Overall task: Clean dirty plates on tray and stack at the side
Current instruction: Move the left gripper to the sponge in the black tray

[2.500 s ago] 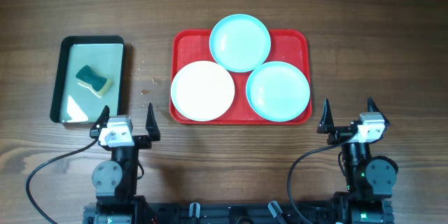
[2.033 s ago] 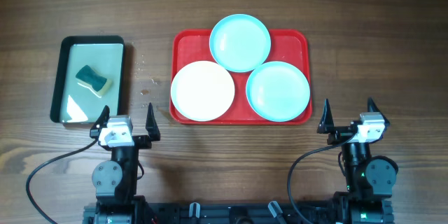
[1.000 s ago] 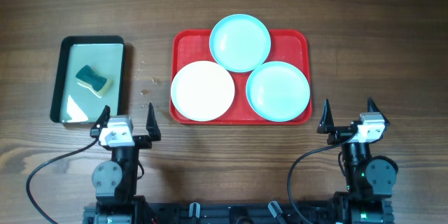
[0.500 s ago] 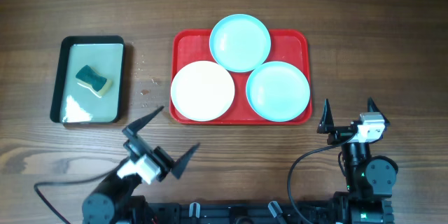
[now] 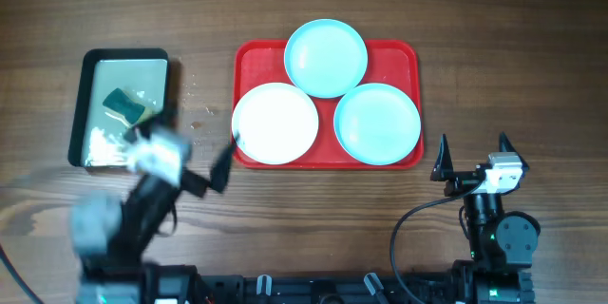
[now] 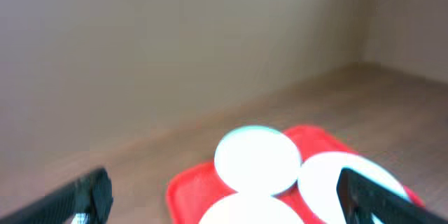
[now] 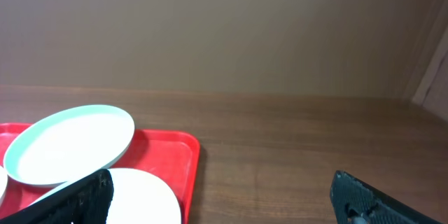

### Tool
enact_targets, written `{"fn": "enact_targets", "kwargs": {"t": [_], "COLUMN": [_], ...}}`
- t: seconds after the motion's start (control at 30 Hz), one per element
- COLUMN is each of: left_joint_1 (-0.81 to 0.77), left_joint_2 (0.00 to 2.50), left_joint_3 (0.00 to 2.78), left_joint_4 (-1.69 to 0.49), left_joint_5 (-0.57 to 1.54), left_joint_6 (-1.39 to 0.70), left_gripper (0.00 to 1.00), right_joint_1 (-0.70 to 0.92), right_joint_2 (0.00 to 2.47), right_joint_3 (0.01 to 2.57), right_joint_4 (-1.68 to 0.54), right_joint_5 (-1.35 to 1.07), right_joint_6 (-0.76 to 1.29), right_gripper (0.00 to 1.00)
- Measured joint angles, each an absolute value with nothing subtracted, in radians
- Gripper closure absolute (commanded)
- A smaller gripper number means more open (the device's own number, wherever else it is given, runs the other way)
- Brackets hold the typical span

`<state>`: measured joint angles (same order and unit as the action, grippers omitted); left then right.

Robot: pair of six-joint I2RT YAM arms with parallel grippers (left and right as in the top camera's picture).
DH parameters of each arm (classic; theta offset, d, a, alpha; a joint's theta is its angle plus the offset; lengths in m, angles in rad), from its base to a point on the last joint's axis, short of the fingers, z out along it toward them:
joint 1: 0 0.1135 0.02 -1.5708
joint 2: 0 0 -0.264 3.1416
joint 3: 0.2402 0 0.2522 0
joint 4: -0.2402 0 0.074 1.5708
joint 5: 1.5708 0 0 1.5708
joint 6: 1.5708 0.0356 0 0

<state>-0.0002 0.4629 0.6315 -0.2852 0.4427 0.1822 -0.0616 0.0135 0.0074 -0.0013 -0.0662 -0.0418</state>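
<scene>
Plates (image 5: 326,58) on tray (image 5: 407,51), white one (image 5: 275,123) at its near-left corner. Left end effector (image 5: 185,150) just off tray's left edge, spread apart, nearer that plate; right end effector (image 5: 473,147) off tray's near-right corner, likewise apart.

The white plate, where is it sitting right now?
In the overhead view the white plate lies at the left end of the red tray, a turquoise plate to its right.
</scene>
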Motion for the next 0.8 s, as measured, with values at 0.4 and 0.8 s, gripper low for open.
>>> {"fn": "enact_targets", "kwargs": {"t": [0.4, 0.8], "left_joint_1": [0.000, 0.028], "left_joint_2": [0.991, 1.382], "left_joint_3": [1.015, 1.427], "left_joint_4": [-0.545, -1.003], "left_joint_5": [0.096, -0.194], "left_joint_6": [0.021, -0.266], "left_gripper": [0.00, 0.00], "right_joint_1": [-0.062, -0.062], "right_joint_2": [0.014, 0.014], "right_joint_3": [0.007, 0.007], "right_joint_4": [-0.001, -0.001], "right_joint_5": [-0.066, -0.066], "right_joint_6": [-0.042, -0.042], "right_gripper": [0.00, 0.00]}}
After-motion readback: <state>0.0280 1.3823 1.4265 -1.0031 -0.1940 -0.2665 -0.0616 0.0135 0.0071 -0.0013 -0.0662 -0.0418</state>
